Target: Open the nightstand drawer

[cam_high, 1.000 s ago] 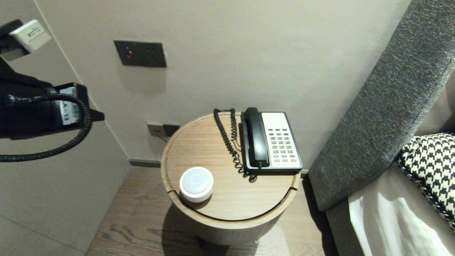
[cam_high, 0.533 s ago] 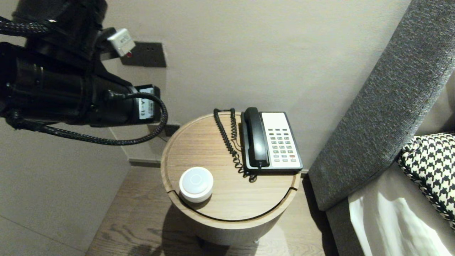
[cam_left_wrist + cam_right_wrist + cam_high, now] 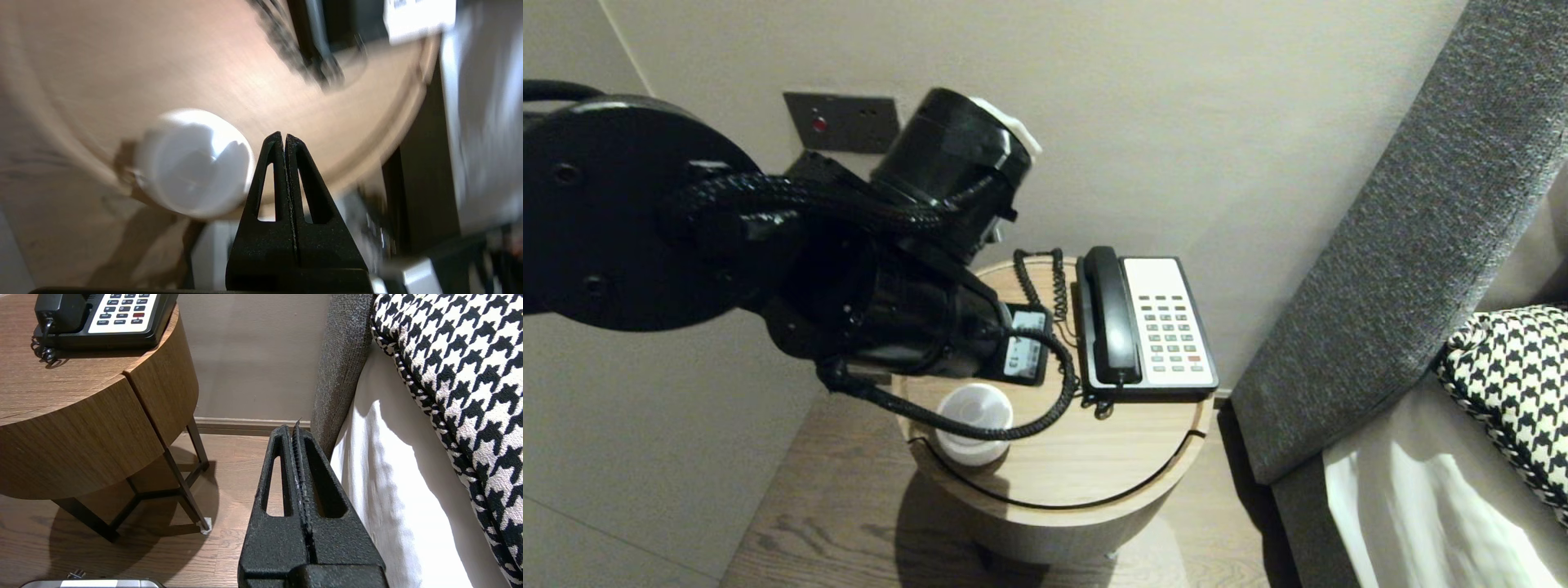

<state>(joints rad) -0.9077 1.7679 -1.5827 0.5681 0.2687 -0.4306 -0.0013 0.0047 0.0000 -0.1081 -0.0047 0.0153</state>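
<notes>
a round wooden surface (image 3: 1062,465) stands against the wall (image 3: 1135,122), beside the bed (image 3: 1421,506). the left end effector (image 3: 284,136) is hidden behind its arm in the head view; the left wrist view shows it pressed together, empty, just beside the white puck (image 3: 192,163) near the surface's front edge. only the right wrist view shows the right end effector (image 3: 295,430), closed, low by the bed.

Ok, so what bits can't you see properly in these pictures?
white round puck: head view, partly crossed by the cable.
table: head view, the left arm covers its far left part.
phone: key labels too small in head view; blurred in left wrist view.
left gripper: head view, jaws hidden behind the arm itself.
pillow: cut off by head view's right edge.
</notes>
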